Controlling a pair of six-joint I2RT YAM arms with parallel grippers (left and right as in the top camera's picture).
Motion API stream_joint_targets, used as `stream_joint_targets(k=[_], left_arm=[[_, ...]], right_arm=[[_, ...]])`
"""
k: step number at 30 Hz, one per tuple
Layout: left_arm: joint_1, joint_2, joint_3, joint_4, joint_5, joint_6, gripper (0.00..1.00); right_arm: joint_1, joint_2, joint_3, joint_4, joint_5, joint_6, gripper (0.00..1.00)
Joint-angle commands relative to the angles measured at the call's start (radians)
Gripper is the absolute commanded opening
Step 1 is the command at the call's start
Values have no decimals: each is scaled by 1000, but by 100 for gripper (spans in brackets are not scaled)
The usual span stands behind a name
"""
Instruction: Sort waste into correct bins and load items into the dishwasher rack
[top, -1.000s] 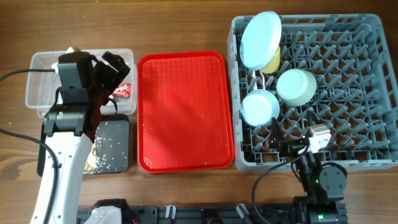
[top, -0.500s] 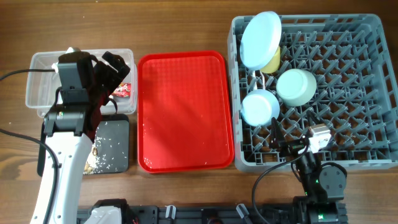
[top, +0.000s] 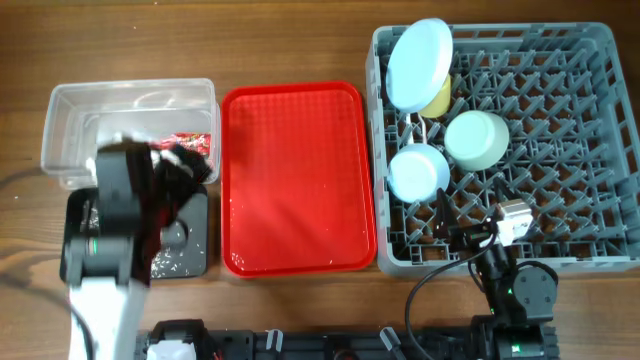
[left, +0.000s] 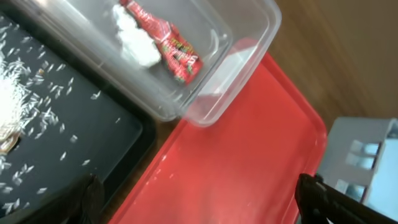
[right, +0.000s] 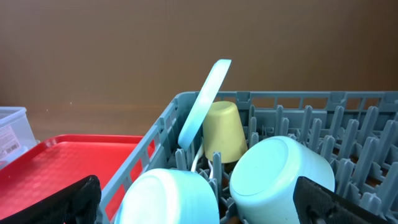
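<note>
The clear tub (top: 60, 130) holds the red-and-clear wrapper (top: 190, 142) and the white tissue (left: 137, 46); the wrapper also shows in the left wrist view (left: 165, 40). My left gripper (top: 180, 165) is open and empty, above the black tray (top: 195, 255) with its rice crumbs (left: 37, 118). The dishwasher rack (top: 600, 150) holds the blue plate (top: 418, 62) on edge, the yellow cup (top: 440, 97), the mint bowl (top: 476, 138), the small blue bowl (top: 418, 172) and white utensil handles (top: 415, 122). My right gripper (top: 455, 225) is open and empty at the rack's front.
The large red tray (top: 295, 180) lies between the bins and the rack and fills part of the left wrist view (left: 236, 155). Wooden tabletop (top: 250, 40) surrounds everything. My left arm covers part of the black tray.
My left arm has pulled back from over the clear tub toward the table's front. It is now over the black tray. The right arm has not moved.
</note>
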Motion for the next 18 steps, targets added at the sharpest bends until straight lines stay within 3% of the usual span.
stream_joint_targets(k=[1, 4, 6, 10, 18], left_arm=[[9, -257, -214, 88, 3, 2, 100], [18, -491, -365, 272, 3, 2, 100], [22, -646, -474, 497, 3, 2, 100], [24, -755, -603, 754, 4, 3, 100], [26, -840, -781, 787, 4, 3, 100]], right_arm=[[6, -10, -1, 3, 24, -13, 100], [6, -10, -1, 3, 24, -13, 100], [6, -10, -1, 3, 24, -13, 100], [6, -10, -1, 3, 24, -13, 100], [6, -10, -1, 3, 24, -13, 100]])
